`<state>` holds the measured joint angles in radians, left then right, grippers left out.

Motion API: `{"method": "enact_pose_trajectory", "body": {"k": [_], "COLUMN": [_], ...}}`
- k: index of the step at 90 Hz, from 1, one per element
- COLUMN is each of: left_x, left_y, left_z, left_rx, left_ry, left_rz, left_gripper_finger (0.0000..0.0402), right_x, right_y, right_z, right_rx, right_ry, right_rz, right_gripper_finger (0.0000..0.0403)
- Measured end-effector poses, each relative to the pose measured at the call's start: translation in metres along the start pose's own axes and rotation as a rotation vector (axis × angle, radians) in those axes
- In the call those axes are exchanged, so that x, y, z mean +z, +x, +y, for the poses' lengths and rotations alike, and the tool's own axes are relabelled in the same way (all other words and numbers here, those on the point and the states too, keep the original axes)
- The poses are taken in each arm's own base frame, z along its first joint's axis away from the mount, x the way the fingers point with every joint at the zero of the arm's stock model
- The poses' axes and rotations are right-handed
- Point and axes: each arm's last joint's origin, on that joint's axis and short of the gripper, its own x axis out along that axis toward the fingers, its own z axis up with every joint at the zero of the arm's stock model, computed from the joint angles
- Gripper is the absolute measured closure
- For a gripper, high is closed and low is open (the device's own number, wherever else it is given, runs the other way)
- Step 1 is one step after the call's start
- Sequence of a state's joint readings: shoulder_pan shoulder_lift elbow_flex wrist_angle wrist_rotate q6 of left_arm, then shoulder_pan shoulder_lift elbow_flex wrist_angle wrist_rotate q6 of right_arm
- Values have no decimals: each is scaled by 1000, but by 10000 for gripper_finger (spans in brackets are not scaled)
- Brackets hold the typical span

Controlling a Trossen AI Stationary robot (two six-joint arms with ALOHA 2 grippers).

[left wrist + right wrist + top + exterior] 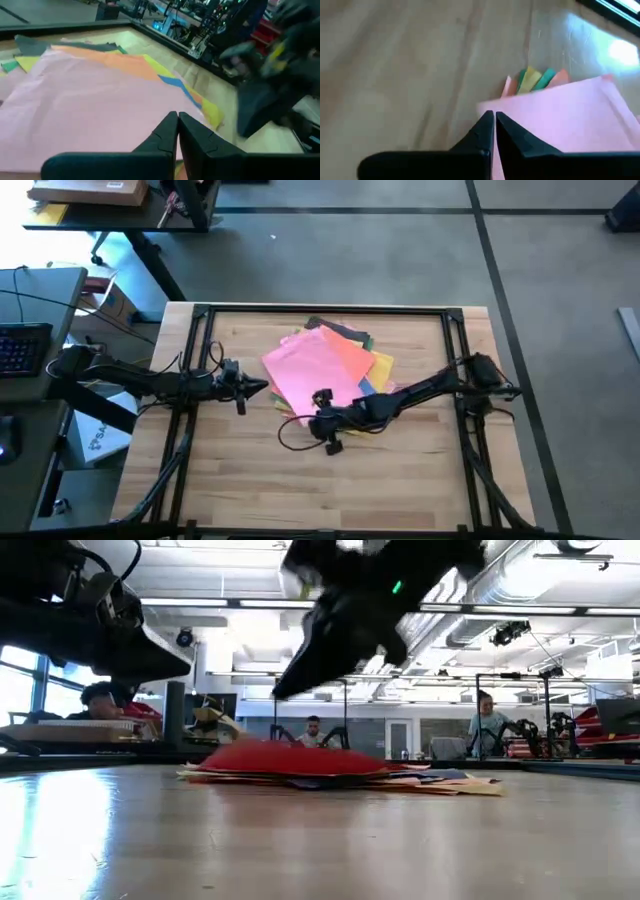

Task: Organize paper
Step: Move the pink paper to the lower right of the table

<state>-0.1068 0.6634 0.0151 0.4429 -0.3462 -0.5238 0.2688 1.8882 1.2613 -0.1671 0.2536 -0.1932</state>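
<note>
Wooden table (240,480), framed by black rails, fills the space under our 2 arms, with a busy workshop and seated people showing beyond it. We use the paper (325,370) as our landmark: a loose fanned heap of coloured sheets lying toward the far middle of the table, a pink sheet (95,105) on top, with orange, yellow, green, blue and dark grey edges poking out crookedly beneath (so the sorting looks barely begun).

Our left gripper (262,388) sits just beside the heap's left edge, fingers pressed together, low over the pink sheet's margin in its wrist view. We judge it is placed to pin or nudge that edge.

Our right gripper (303,420) hangs at the heap's near corner, fingers likewise together and holding nothing, probably set there to slide or square the pink sheet's corner.
</note>
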Motion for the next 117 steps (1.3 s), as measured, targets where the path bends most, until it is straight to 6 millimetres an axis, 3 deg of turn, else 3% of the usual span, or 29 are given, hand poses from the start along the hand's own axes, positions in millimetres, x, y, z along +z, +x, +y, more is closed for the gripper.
{"method": "enact_pose_trajectory", "body": {"k": [13,24,44,64,91,117], "left_x": [-3,-2,1,4,8,8], "left_y": [0,0,0,0,0,0], "left_z": [1,1,-1,-2,-3,-2], "left_rx": [-7,-3,-7,-23,-8,31], "left_ry": [-14,-7,-11,-38,-53,-55], "left_rz": [35,31,-12,-39,-87,-112], "left_gripper_finger": [402,402,402,402,402,402], "right_x": [3,0,-3,-19,-32,-37], "right_y": [-37,-43,-5,30,65,78], "right_z": [16,35,54,63,55,30], "right_rx": [153,220,96,-81,-193,-214], "right_ry": [138,162,-72,-279,-412,-398], "right_rz": [70,119,45,85,100,102], "right_gripper_finger": [403,403,396,318,208,190]}}
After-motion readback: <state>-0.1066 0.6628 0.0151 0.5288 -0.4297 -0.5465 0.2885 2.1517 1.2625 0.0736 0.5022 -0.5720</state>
